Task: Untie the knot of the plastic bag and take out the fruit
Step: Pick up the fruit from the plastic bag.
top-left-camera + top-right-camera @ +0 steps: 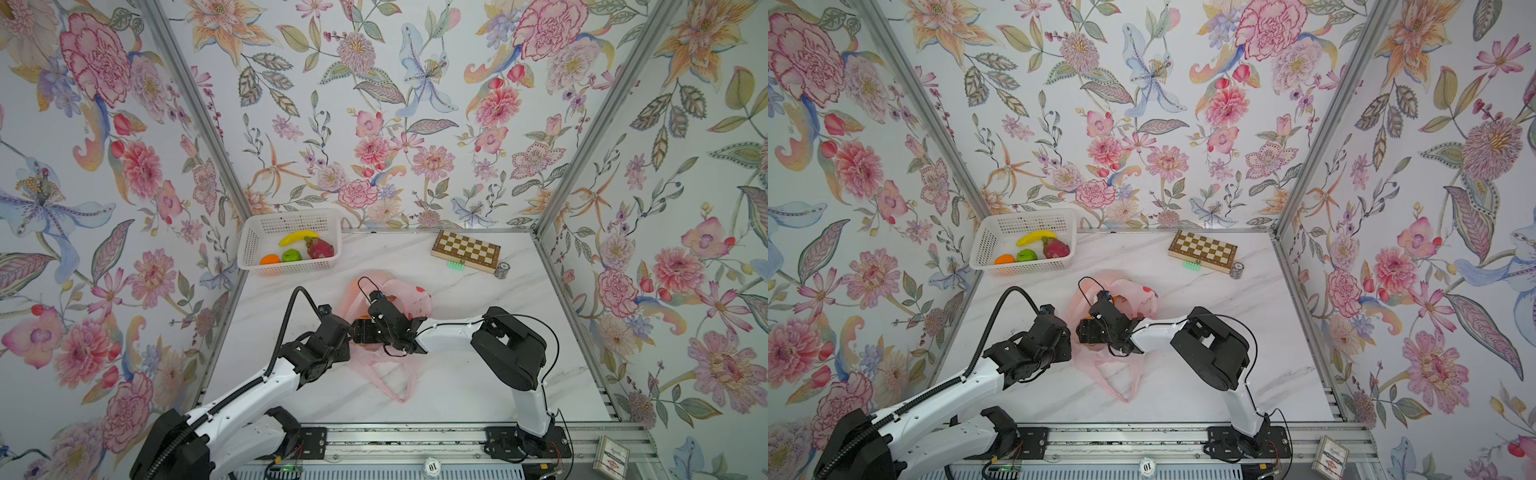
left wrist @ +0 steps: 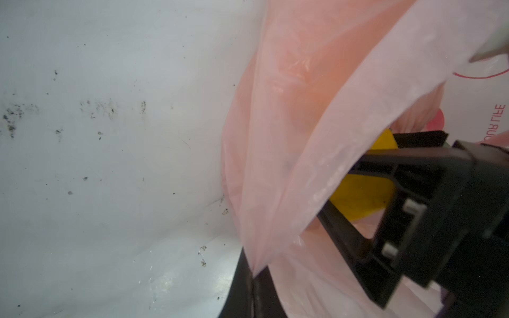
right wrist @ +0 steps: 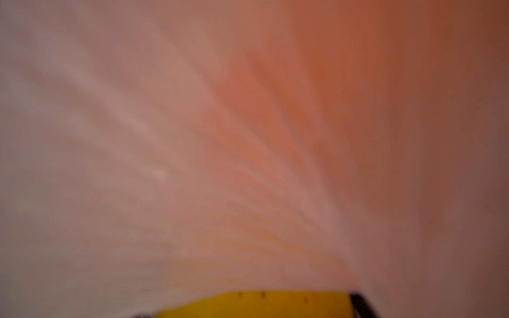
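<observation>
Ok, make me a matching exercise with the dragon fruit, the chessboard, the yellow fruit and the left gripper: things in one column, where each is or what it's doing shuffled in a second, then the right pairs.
Column one
1. dragon fruit
2. chessboard
3. yellow fruit
4. left gripper

Column two
A. pinched shut on the edge of the plastic bag
B. lying in the white basket
C. inside the plastic bag, straddled by the right gripper
D. at the back of the table, near the far wall

Pairs: 1-B, 2-D, 3-C, 4-A
</observation>
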Robot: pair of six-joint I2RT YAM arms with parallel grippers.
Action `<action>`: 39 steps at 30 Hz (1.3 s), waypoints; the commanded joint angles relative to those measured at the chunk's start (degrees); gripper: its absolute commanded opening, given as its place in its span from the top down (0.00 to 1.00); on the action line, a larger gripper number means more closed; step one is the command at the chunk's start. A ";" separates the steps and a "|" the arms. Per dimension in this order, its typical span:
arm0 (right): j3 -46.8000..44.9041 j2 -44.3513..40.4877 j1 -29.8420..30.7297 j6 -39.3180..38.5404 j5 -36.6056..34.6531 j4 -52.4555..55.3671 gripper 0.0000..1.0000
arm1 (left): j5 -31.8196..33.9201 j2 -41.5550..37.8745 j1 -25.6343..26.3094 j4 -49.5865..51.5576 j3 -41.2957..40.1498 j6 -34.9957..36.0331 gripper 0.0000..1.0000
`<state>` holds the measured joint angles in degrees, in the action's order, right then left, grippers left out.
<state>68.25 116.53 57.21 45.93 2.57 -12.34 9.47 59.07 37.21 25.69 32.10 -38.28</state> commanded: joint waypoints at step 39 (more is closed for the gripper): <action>-14.77 -40.98 -9.92 3.80 -1.46 0.00 0.34 | -7.38 -2.00 -0.91 -24.24 6.96 17.91 0.40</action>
<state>54.30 77.80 49.04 48.34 0.60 -13.10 7.29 59.29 36.75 11.77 38.09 -27.55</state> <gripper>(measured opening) 0.714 0.589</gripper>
